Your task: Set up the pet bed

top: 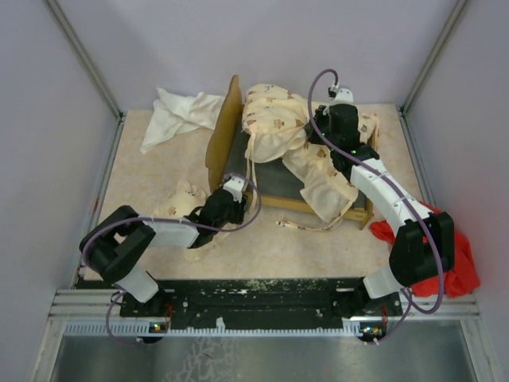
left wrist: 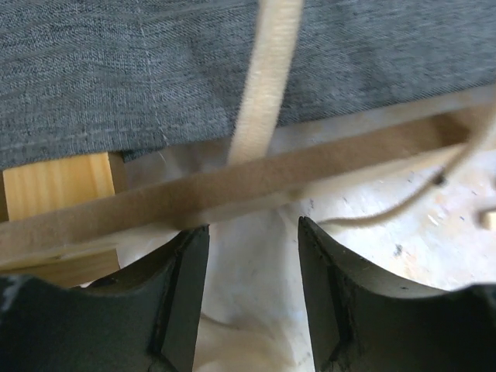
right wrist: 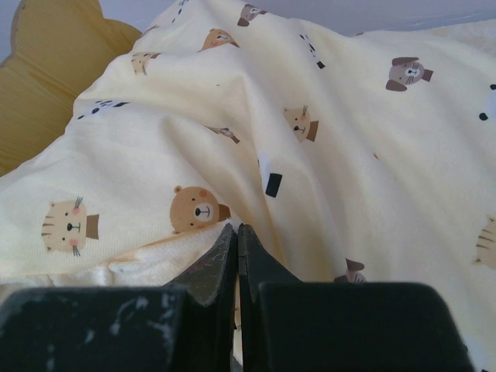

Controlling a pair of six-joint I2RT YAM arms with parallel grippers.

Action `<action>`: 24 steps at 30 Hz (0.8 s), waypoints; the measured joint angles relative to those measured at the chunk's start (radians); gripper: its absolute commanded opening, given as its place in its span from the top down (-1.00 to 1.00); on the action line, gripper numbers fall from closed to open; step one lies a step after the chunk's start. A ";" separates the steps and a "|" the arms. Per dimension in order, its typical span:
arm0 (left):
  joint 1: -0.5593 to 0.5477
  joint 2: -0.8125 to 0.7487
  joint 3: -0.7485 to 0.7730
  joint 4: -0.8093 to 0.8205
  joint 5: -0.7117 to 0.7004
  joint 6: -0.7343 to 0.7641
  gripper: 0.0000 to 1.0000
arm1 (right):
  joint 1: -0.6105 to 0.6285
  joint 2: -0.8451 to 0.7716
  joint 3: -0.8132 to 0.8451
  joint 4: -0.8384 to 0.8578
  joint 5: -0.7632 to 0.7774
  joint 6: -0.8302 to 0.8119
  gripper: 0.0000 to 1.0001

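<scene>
The pet bed's light wooden frame [top: 225, 131] stands mid-table with its wavy headboard at the left and a dark grey base [top: 274, 175]. The cream animal-print cushion [top: 274, 119] is bunched over the headboard end, and one flap trails off the bed's front right corner. My right gripper [top: 320, 131] is shut on a fold of that cushion [right wrist: 310, 132], its tips [right wrist: 236, 227] at the seam. The small pillow [top: 183, 203] lies left of the bed's front corner. My left gripper [top: 232, 192] is open over cream fabric [left wrist: 256, 310], just short of the bed's side rail [left wrist: 232, 190].
A plain white cloth [top: 179, 115] is crumpled at the back left, beside the headboard. A red cloth [top: 449, 259] lies at the front right by the right arm's base. A cream tie string [top: 306, 227] trails on the table in front of the bed. Walls enclose the table.
</scene>
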 measured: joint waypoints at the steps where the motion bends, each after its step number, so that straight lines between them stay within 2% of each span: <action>1: 0.000 0.023 0.008 0.009 -0.018 0.011 -0.13 | 0.000 0.000 0.000 -0.002 0.001 -0.004 1.00; 5: -0.002 0.084 0.014 0.065 -0.069 0.045 -0.13 | 0.000 0.000 0.009 -0.020 0.007 -0.025 1.00; 7: -0.004 0.103 0.014 0.090 -0.087 0.064 -0.01 | 0.000 0.000 0.014 -0.023 0.008 -0.032 1.00; 8: -0.005 0.111 0.014 0.104 -0.095 0.072 0.10 | 0.000 -0.001 0.014 -0.023 0.008 -0.035 1.00; 12: -0.005 0.140 0.014 0.165 -0.116 0.098 0.78 | 0.000 -0.001 0.014 -0.024 0.011 -0.037 1.00; 14: -0.005 0.141 0.013 0.179 -0.122 0.095 0.98 | 0.000 -0.001 0.014 -0.024 0.011 -0.036 1.00; 18: -0.005 0.085 0.006 0.127 -0.130 0.029 1.00 | 0.000 -0.001 0.013 -0.024 0.005 -0.034 1.00; 24: -0.005 -0.124 -0.046 -0.048 -0.113 -0.131 1.00 | 0.000 -0.001 -0.005 -0.006 -0.005 -0.031 1.00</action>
